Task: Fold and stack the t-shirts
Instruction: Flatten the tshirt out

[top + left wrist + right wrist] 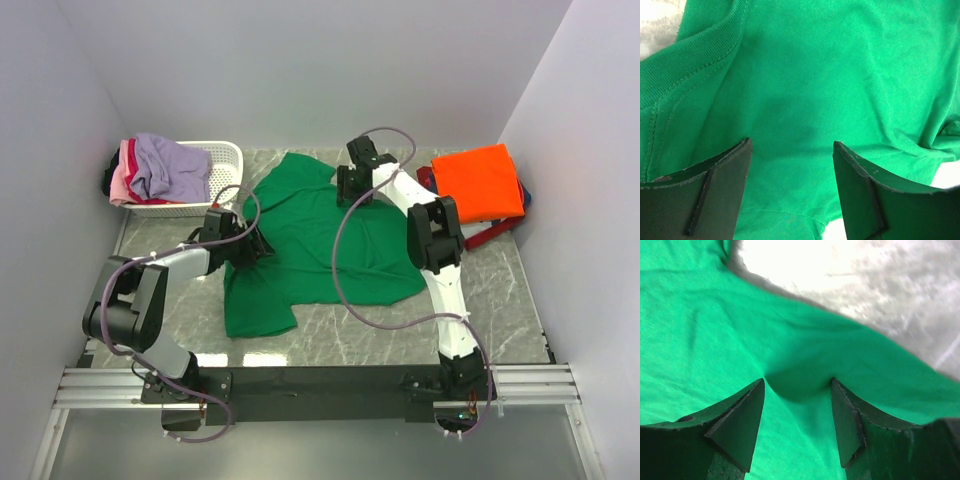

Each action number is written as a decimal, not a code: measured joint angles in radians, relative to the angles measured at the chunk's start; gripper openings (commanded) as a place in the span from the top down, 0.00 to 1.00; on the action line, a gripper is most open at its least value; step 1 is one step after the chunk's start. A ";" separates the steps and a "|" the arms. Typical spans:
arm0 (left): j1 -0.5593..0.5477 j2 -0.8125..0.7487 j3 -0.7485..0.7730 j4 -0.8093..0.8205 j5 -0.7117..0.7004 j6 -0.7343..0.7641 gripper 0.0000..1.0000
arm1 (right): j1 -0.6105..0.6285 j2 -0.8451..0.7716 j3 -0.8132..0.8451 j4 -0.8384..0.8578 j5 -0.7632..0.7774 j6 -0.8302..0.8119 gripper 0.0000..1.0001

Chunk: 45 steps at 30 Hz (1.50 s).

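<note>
We see the green t-shirt (300, 250) spread mid-table (500, 300). Our left gripper (791, 142) gapes above cloth beside the collar. Our right gripper (797, 381), toward the far edge, is spread wide astride a pucker.

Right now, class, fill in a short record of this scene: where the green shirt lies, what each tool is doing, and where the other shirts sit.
green t-shirt: spread out on the table, not yet folded
left tool: open, over the shirt beside a ribbed band
right tool: open, tips down on the shirt near its edge, cloth puckered between them
stack at far right: orange t-shirt folded on top
basket: far left, white, holds a lavender shirt and a pink shirt
</note>
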 measured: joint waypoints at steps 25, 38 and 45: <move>-0.154 0.103 0.379 -0.105 -0.055 0.024 0.28 | -0.010 -0.550 -0.397 0.164 0.137 -0.027 0.36; -0.206 0.411 0.715 -0.180 -0.055 0.060 0.28 | -0.080 -0.557 -0.728 0.207 0.182 0.005 0.36; -0.198 0.521 0.792 -0.198 -0.059 0.070 0.28 | -0.080 -0.459 -0.661 0.217 0.148 0.021 0.36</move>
